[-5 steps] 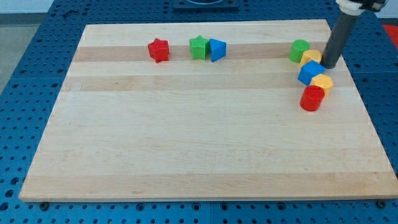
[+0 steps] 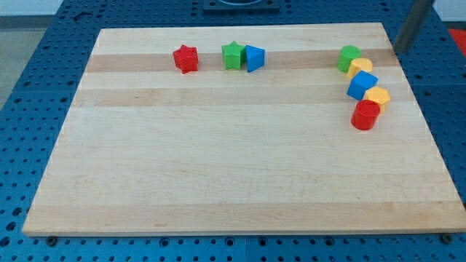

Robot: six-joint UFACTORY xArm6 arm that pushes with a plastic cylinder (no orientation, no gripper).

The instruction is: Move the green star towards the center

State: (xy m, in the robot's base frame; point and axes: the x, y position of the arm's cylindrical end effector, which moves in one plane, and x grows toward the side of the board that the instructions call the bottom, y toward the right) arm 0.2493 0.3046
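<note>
Pale wooden desk [image 2: 233, 160] on a blue perforated base, with the tool moving off its far corner and the green star-shaped block [image 2: 232, 55] waiting near the view's top edge.

The tool is a bare dark rod with nothing to open or close. My tip [image 2: 400, 51] touches no block and sits just right of the green rounded block [image 2: 349, 58], which heads a chain of five. The star lies well to the tip's left in view, with a blue wedge-like block [image 2: 254, 57] touching its right side and a red star-shaped block [image 2: 186, 58] just to its left. A clean push probably means skirting the chain along the top edge, settling behind the star's upper face, then driving straight down-view so the blue neighbour is left behind.
</note>
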